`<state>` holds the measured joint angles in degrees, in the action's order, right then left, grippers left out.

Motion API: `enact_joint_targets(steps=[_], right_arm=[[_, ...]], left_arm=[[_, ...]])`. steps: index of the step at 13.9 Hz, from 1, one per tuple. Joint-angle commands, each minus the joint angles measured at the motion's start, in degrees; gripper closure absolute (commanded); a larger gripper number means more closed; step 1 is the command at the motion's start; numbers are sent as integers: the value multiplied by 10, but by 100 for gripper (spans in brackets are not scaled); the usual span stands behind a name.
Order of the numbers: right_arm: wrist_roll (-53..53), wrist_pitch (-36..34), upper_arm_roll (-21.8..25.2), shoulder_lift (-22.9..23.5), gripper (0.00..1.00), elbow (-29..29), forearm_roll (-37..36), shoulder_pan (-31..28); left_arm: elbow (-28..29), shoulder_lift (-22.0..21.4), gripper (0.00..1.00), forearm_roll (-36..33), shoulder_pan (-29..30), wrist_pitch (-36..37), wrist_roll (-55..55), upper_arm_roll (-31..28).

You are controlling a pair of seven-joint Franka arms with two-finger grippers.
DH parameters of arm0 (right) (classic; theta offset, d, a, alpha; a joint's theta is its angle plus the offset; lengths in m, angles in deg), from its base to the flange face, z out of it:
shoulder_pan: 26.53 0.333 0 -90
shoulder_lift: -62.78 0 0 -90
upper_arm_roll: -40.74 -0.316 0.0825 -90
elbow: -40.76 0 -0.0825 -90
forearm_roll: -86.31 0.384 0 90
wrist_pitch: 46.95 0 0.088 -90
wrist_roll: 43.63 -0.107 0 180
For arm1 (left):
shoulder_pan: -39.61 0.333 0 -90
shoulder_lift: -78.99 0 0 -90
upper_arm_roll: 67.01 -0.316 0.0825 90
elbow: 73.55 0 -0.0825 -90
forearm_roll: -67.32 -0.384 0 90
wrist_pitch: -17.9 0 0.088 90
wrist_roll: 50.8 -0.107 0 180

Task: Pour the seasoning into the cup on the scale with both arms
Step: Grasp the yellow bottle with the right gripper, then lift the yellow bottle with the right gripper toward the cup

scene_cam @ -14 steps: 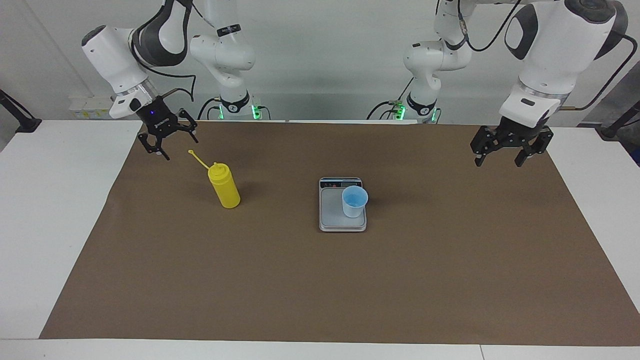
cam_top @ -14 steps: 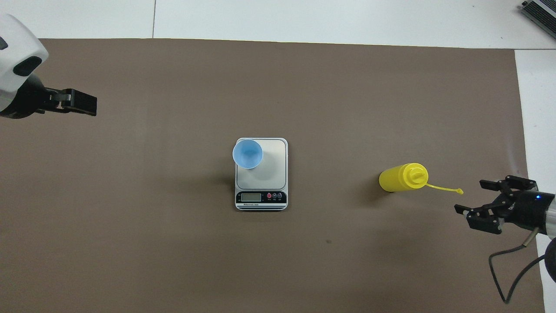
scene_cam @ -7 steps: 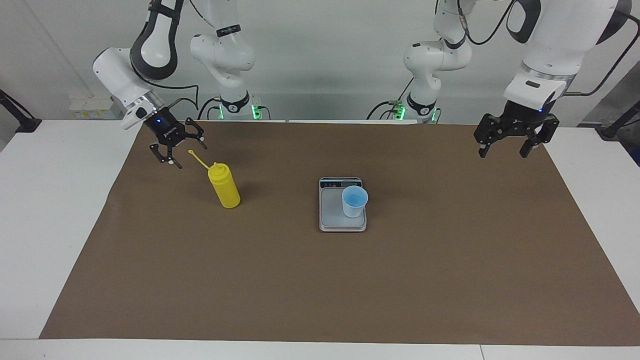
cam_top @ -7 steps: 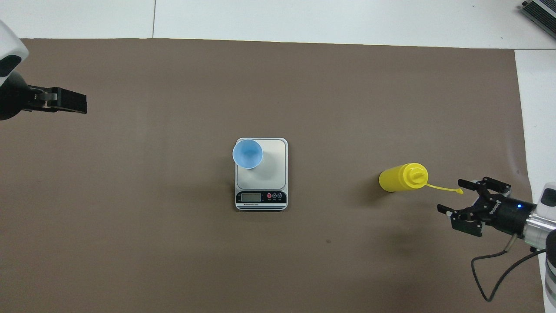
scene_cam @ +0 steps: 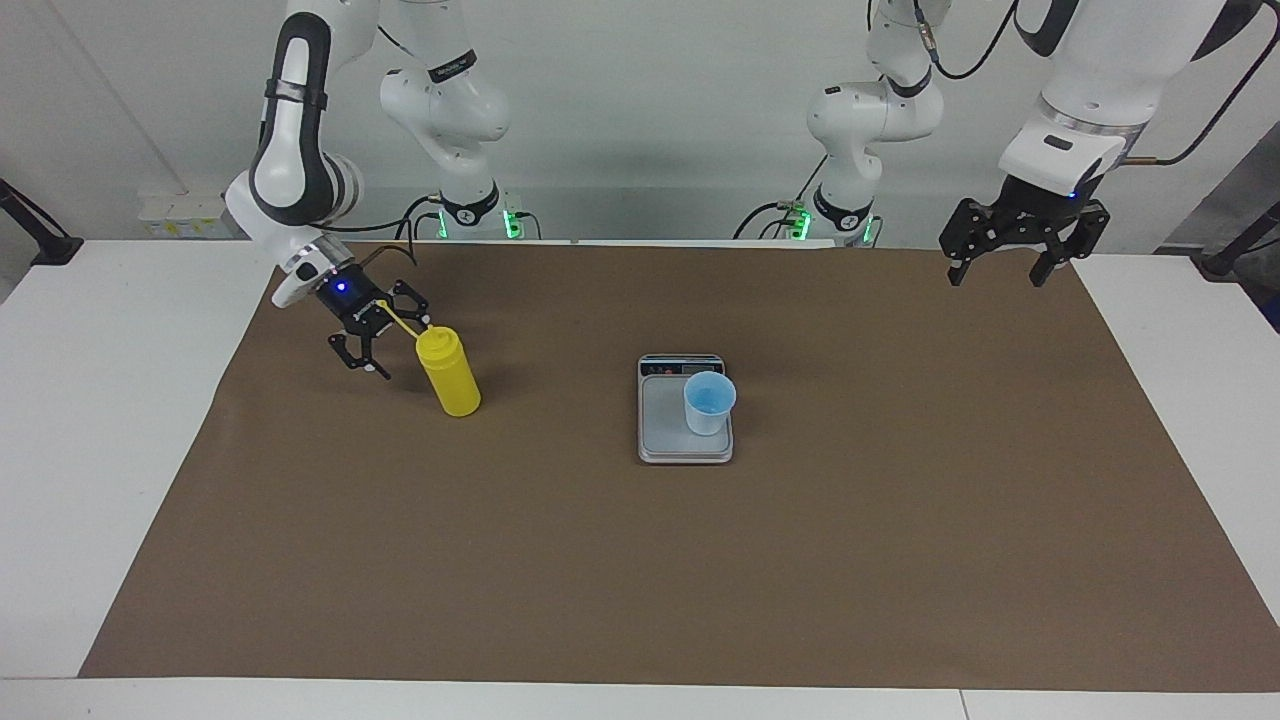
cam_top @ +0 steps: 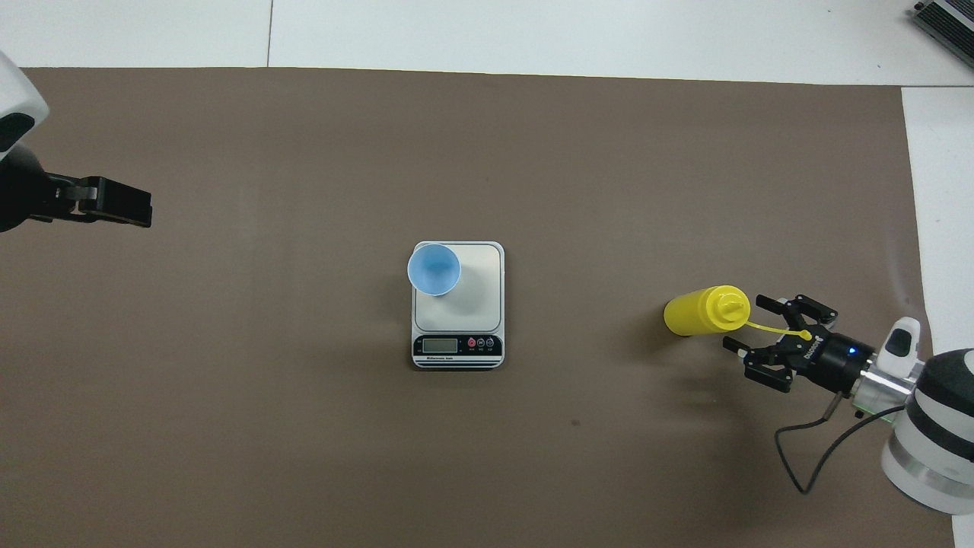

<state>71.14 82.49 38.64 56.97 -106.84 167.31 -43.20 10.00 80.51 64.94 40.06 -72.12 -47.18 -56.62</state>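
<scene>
Seasoning (scene_cam: 449, 374) stands upright on the brown mat toward the right arm's end of the worktop, a yellow squeeze bottle with its thin cap strap (cam_top: 776, 329) sticking out to one side. The right pincer (scene_cam: 385, 342) sits low just beside it, fingers apart, the strap lying across the gap between them; I cannot tell whether anything touches yet. The left pincer (scene_cam: 1002, 262) hangs high over the mat's corner near its own base, fingers also apart, holding nothing, and that arm waits.

A little farther out, mid-worktop, lies the scale (scene_cam: 684, 415), display strip on the robots' side. The cup (scene_cam: 709, 402) stands on the weighing plate, close to the edge toward the left arm's end, rim slightly overhanging in the overhead view.

As I judge it, the trouble sits in that strap: if the fingers close on it instead of the bottle's body, the grip would be flimsy and the bottle could swing or drop. A sideways nudge from the near finger could also tip the bottle, since it is tall and narrow. Later, the cup's off-centre spot means a bump from either arm could knock it off the plate.

Count: one bottle, one cup, one scale, two arms, two pincers.
</scene>
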Motion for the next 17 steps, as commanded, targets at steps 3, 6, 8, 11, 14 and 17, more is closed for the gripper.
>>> enact_joint_targets(steps=[3, 6, 8, 11, 14, 17], right_arm=[[23, 31, 0, 14, 0, 3, 85, 64], [23, 48, -1, 21, 0, 6, 114, 89], [23, 64, 0, 22, 0, 6, 145, 110], [24, 67, 0, 26, 9, 11, 146, 112], [24, 66, 0, 28, 57, 22, 145, 112], [13, 67, 0, 34, 70, 52, 133, 114]], left_arm=[[44, -33, 0, 9, 10, -9, -10, -7], [84, -49, 0, 8, 27, -42, -9, -7], [111, -61, 0, 8, 31, -70, -7, -8], [123, -67, 0, 8, 39, -73, -8, -8], [121, -68, 0, 8, 39, -67, -9, -7], [119, -68, 0, 9, 39, -60, -5, -8]])
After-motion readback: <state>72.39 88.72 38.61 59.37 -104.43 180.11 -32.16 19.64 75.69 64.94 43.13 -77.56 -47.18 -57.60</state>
